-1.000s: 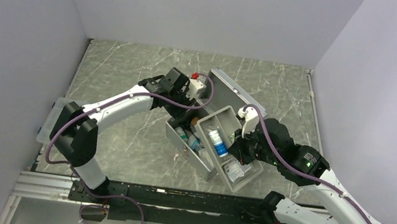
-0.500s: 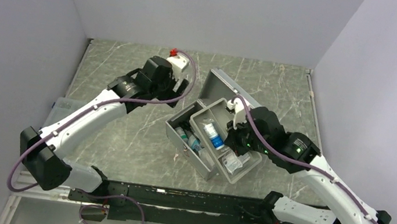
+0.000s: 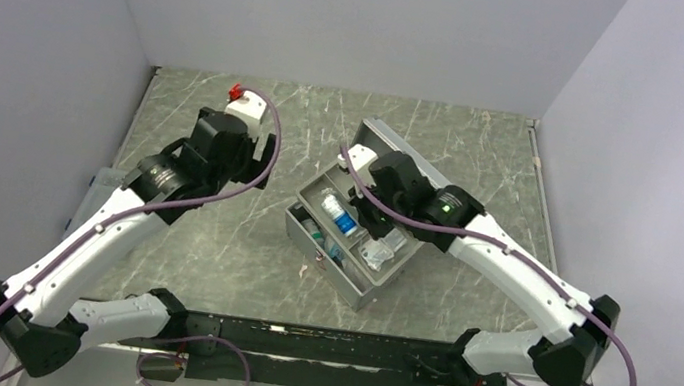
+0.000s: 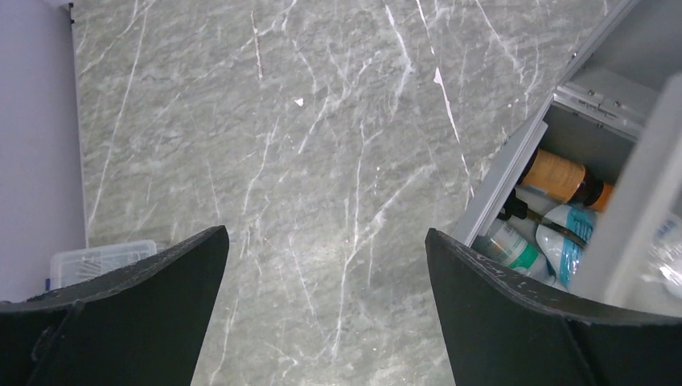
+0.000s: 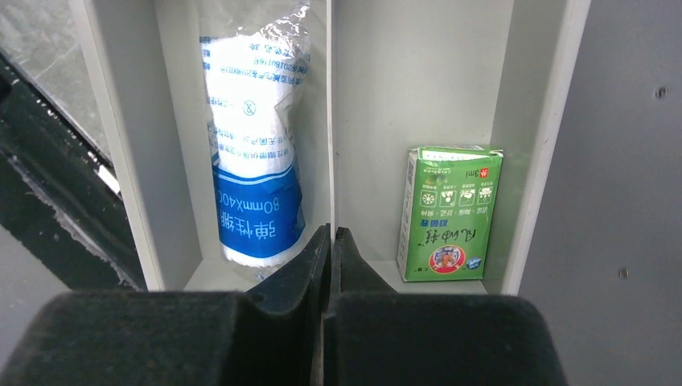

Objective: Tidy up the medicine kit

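1. A clear plastic box [image 3: 92,190] lies at the near left edge of the marbled bench [image 3: 212,225].
2. The medicine kit [image 3: 346,279] stands right of the bench's middle, well apart from that box. Its case is open, and an amber bottle [image 4: 563,178] and teal-labelled bottles [image 4: 515,245] lie inside.
3. A grey divided tray [image 5: 527,177] sits over the right part of the open case. The right hand [image 5: 330,235] has its fingers pressed together on the tray's thin middle divider.
4. Left of that divider lies a wrapped blue-and-white bandage roll [image 5: 253,145], and right of it a small green box [image 5: 450,213].
5. The kit's lid [image 3: 409,154] leans back on the far side.
6. The left hand [image 4: 326,241] hovers over bare bench left of the kit, its fingers wide apart and holding nothing.
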Tool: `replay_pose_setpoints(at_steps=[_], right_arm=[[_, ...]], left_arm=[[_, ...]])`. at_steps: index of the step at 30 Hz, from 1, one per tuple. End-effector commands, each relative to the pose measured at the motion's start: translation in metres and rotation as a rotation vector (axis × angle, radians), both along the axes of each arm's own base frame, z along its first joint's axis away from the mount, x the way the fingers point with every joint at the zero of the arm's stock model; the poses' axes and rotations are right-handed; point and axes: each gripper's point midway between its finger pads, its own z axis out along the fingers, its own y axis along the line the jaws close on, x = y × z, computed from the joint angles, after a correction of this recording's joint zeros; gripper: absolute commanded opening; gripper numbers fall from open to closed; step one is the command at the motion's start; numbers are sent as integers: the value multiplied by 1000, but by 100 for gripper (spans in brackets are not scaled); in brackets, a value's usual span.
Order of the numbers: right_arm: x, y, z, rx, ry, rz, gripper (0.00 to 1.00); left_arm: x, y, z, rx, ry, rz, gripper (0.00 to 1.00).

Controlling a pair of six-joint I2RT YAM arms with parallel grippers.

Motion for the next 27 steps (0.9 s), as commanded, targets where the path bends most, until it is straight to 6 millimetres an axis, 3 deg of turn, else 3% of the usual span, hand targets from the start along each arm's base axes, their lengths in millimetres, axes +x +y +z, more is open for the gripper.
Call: replay_pose_setpoints(at_steps=[1,7,11,20,27], right_arm=[[29,27,23,58,-102,28,0],[47,31,0,26,-55,-4,0],[53,31,-12,9,-24,-22,0],[39,41,-36,13,86,26,0],[32,34,-50,-14,122,16,0]], left_arm=[[-15,1,-5,-58,11,-12,99],[-28,8,-8,-61,-15,-39,99],[-34,-1,-18,-120,-50,-96,99],[-35,-1,-28,-106,-21,-97,100],[-38,0,-24,-119,-43,-105,100]])
